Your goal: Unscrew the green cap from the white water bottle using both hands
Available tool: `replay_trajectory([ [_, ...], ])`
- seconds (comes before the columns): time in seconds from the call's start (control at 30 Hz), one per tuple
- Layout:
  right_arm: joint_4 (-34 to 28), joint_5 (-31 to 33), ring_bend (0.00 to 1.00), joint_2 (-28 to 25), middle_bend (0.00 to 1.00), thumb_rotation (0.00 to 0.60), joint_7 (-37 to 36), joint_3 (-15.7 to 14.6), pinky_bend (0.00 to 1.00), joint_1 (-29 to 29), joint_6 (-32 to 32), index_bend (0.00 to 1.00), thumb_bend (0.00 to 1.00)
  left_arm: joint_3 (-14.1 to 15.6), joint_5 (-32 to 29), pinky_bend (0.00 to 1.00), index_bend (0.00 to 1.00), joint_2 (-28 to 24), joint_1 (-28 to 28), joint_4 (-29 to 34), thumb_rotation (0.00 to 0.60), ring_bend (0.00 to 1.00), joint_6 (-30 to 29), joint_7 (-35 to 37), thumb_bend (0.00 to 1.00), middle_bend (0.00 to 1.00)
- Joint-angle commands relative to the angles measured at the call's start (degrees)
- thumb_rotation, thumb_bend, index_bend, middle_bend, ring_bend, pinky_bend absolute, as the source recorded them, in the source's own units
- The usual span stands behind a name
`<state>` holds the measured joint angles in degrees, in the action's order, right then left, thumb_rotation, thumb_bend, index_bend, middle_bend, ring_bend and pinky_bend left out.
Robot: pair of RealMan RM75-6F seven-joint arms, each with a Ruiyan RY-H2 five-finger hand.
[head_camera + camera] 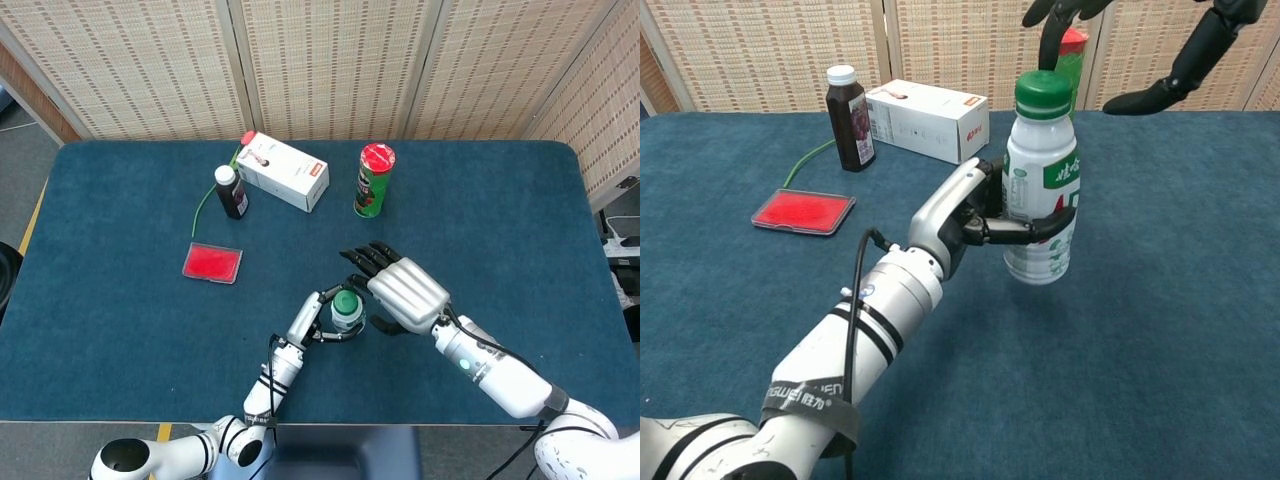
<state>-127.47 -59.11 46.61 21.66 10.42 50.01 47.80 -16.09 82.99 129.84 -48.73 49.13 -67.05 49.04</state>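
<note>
My left hand (970, 215) grips the white water bottle (1042, 205) around its middle and holds it upright above the blue table (1160, 330). The green cap (1043, 89) sits on the bottle's neck. From above, the cap (346, 301) shows just left of my right hand (400, 292), and my left hand (318, 318) wraps the bottle below it. My right hand (1140, 50) hovers over the cap with its fingers spread, holding nothing; one fingertip hangs close above the cap's far edge.
At the back of the table stand a dark juice bottle (231, 191), a white carton (283, 171) and a green can with a red lid (374, 179). A flat red pad (212, 262) lies at the left, with a green cord (205, 205) beside it.
</note>
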Motion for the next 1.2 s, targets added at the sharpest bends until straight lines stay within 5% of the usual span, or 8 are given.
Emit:
replay_trajectory([
  [0.03,-0.2,-0.1,0.0,-0.3,0.0,0.6,0.0,-0.1,0.0,0.0,-0.1,0.3,0.28,0.3,0.2,0.51,0.74,-0.2,0.0,-0.1,0.6,0.58,0.3,-0.9,1.0,0.92],
  [1.2,0.2,-0.1,0.0,-2.0,0.0,0.6,2.2,-2.4,0.0,-0.5,-0.3,0.27,0.29,0.3,-0.9,0.57,0.74,-5.6,-0.1,5.4,0.6,0.6,5.6,-5.0,1.0,0.93],
])
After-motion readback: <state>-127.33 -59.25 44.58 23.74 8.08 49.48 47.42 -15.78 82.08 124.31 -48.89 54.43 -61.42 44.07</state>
